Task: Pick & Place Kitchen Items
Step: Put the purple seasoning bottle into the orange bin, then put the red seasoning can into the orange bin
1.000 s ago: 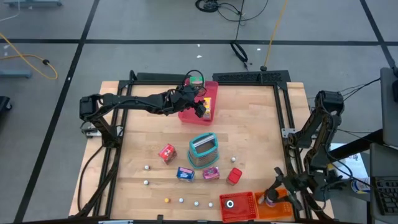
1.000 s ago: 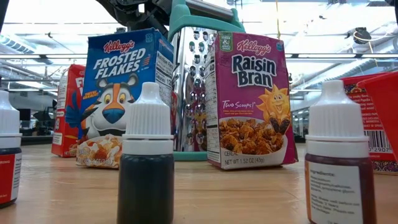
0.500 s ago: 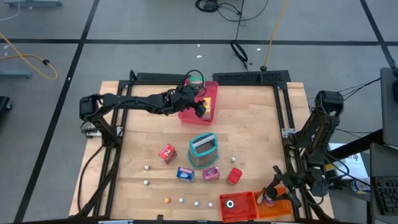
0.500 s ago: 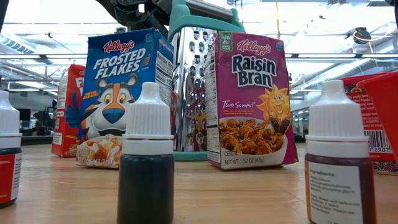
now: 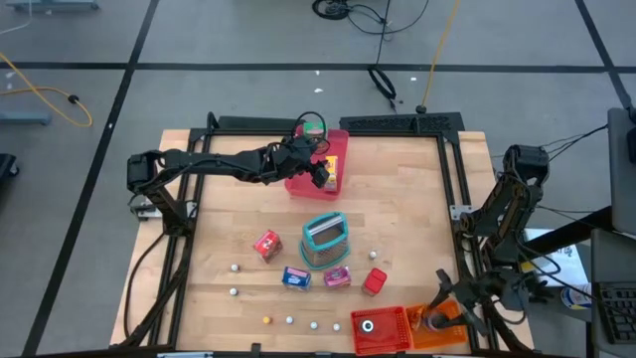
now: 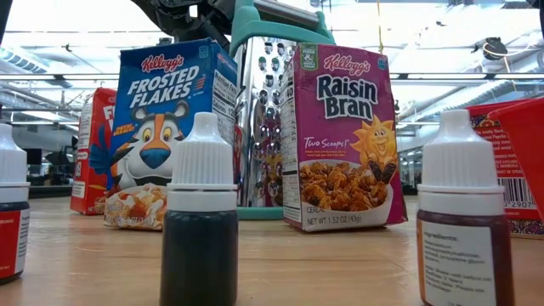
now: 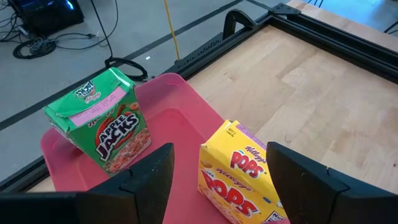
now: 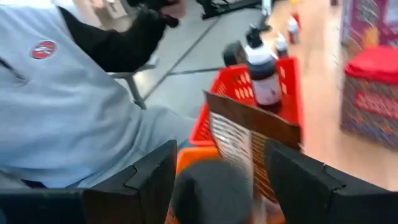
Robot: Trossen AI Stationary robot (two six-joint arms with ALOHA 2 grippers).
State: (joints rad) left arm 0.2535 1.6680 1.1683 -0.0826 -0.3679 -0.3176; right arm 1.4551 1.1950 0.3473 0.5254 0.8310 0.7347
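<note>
The sorting looks partly done, with most of the groceries still out on the worktop. On the pink tray (image 5: 298, 185) near the far edge sit 2 boxes already placed: a green cereal box (image 7: 99, 119) and a yellow cereal box (image 7: 239, 177). The left gripper (image 7: 214, 180) hovers over the yellow box with its fingers apart on either side of it, gripping nothing as far as the wrist view shows. At the near right corner, the red bin (image 5: 381, 330) holds a small dark bottle (image 8: 262, 68), and the right gripper (image 5: 437, 314) hangs over the orange bin (image 5: 452, 334) beside it, fingers spread around a dark-capped jar (image 8: 211, 193) standing in that bin; it looks released, though I cannot be certain. Left to move, by my reckoning: the blue cereal box (image 5: 295, 277), the pink cereal box (image 5: 337, 276), a red box (image 5: 266, 244) and another red packet (image 5: 374, 282) around the metal grater (image 5: 324, 240) mid-table, plus several small dropper bottles (image 5: 289, 320) near the front edge.
</note>
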